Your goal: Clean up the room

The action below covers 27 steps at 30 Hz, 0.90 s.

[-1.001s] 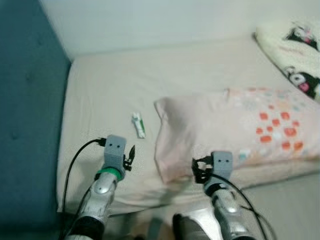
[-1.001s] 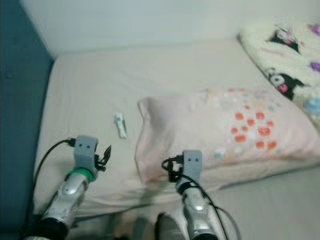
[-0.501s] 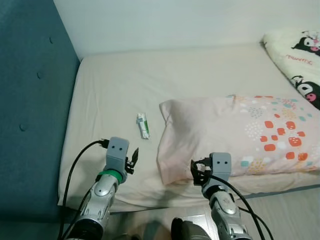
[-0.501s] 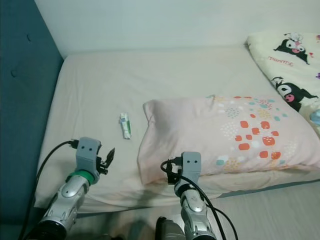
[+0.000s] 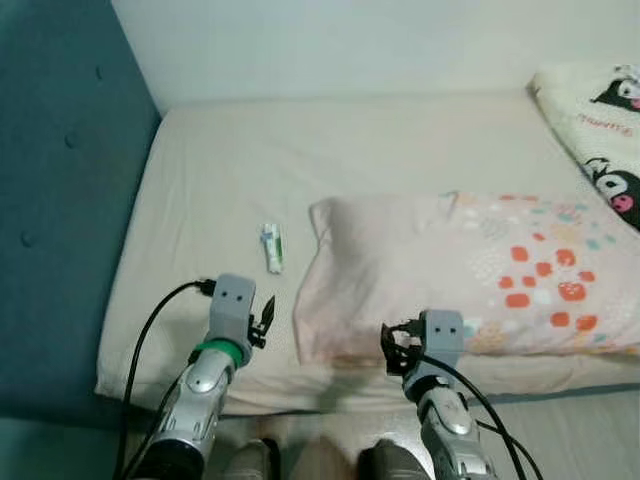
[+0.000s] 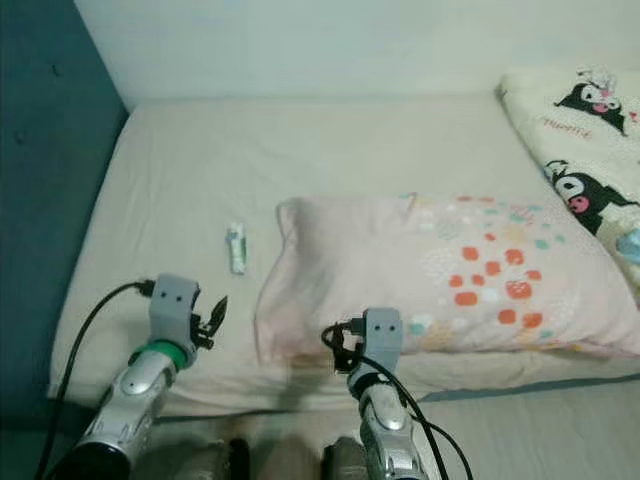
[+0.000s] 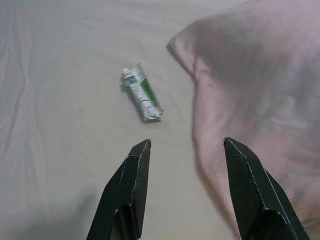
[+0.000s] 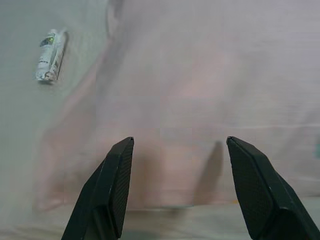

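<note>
On the bed lie one small green-and-white tube, just beside one pink pillow, and one cartoon-print blanket. Two hands hover at the near edge, left hand and right hand, both with fingers apart and empty.

Soft, even, diffuse light; no glare. Head views mildly blurred and grainy. Faint shadow noted under pillow edge. Wrist views sharper, bed evenly lit.
</note>
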Tool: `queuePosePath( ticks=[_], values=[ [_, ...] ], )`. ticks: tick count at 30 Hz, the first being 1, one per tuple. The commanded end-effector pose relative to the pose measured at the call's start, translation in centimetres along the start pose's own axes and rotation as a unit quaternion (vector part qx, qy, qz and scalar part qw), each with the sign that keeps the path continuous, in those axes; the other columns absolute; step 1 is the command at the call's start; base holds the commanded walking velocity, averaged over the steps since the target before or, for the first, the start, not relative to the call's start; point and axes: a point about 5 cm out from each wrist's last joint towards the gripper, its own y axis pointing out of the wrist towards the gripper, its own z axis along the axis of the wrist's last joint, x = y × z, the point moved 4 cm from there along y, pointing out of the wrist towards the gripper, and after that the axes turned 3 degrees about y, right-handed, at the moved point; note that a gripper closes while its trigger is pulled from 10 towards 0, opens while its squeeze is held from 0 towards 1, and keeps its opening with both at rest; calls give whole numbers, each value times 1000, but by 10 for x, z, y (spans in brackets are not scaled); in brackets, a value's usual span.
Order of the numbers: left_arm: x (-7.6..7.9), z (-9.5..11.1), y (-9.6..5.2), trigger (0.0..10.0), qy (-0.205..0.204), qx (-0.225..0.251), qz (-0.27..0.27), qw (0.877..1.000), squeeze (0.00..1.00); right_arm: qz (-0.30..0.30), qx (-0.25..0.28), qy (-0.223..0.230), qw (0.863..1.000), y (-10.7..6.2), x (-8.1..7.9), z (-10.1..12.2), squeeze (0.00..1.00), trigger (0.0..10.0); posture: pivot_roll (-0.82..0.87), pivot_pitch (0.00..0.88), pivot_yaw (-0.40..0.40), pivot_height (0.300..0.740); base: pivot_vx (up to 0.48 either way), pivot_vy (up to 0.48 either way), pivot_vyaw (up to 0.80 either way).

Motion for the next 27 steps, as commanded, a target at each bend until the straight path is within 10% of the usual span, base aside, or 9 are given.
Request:
queuePosePath(
  ticks=[1, 14, 27],
  values=[
    [6, -9, -3, 10000, -3, -17, -9, 1000, 0, -16, -21, 7, 1000, -6, 8, -12, 0, 10000, -1, 151, 91, 740, 0, -368, 0],
    [8, -13, -1, 10000, 35, -41, -17, 998, 0, -18, -22, 10, 1000, -6, 10, -11, 0, 10000, -2, 152, 92, 740, 0, -225, 0],
    [7, -11, 2, 10000, 38, -42, -11, 998, 0, -21, -24, 12, 999, -6, 10, -11, 0, 10000, 4, 153, 92, 740, 0, 332, 0]
  ],
)
